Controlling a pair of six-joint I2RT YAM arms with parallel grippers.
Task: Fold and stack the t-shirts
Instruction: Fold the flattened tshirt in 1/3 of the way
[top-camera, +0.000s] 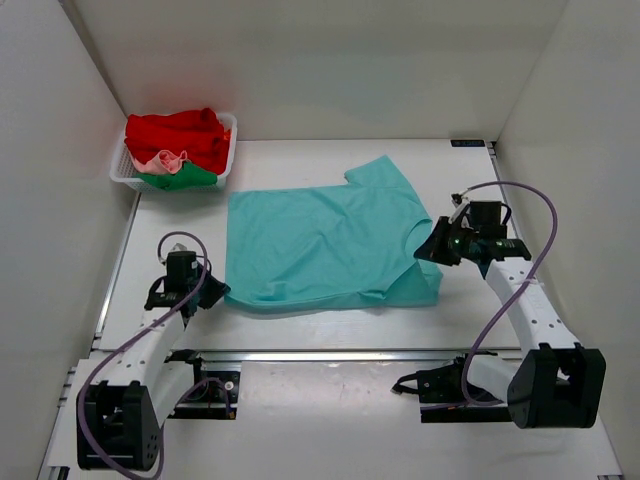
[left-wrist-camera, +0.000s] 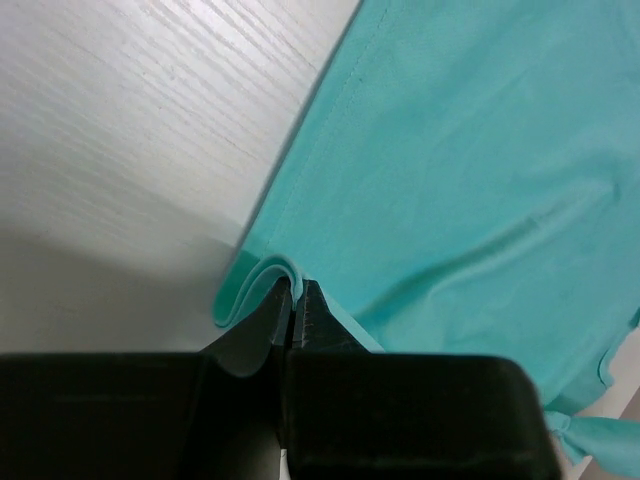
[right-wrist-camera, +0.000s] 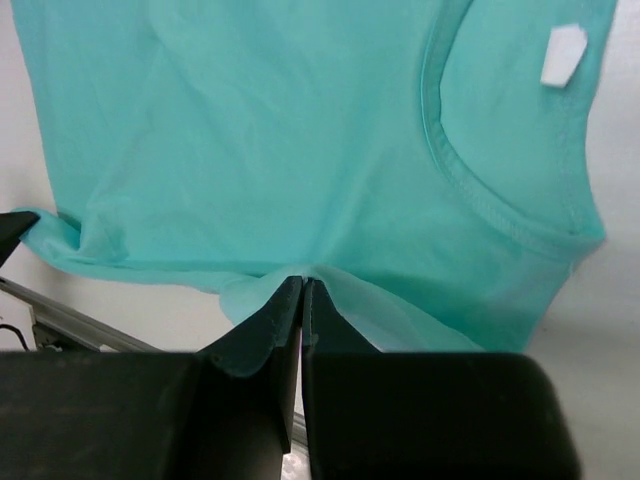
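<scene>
My left claw (left-wrist-camera: 295, 295) is pressed together on the near-left corner of the teal t-shirt (top-camera: 320, 240), the hem curled up in a small fold between its fingers, and my right claw (right-wrist-camera: 302, 290) is likewise pinched shut on the same shirt's near edge, close to the collar, with a thin flap of cloth caught at the tips. The shirt lies mostly flat across the middle of the bench (top-camera: 330, 150), hem toward the left edge and neck toward the right, where the wrist view shows the white label (right-wrist-camera: 565, 52) inside the collar. The far sleeve is spread out toward the far edge; the near sleeve looks bunched or tucked along the near edge, though I can't tell whether that is a deliberate fold. I judge the job to be at its start: this shirt is laid out and gripped at two points on its near side, ready for a lengthwise fold away from me, but no clean fold is done. Nothing is stacked anywhere. In the far-left corner, the white basket (top-camera: 118, 176) holds the red t-shirt (top-camera: 180, 132), the pink t-shirt (top-camera: 166, 160) and the green t-shirt (top-camera: 188, 180), all crumpled together, so all three have yet to be pulled out, flattened, folded and piled.
</scene>
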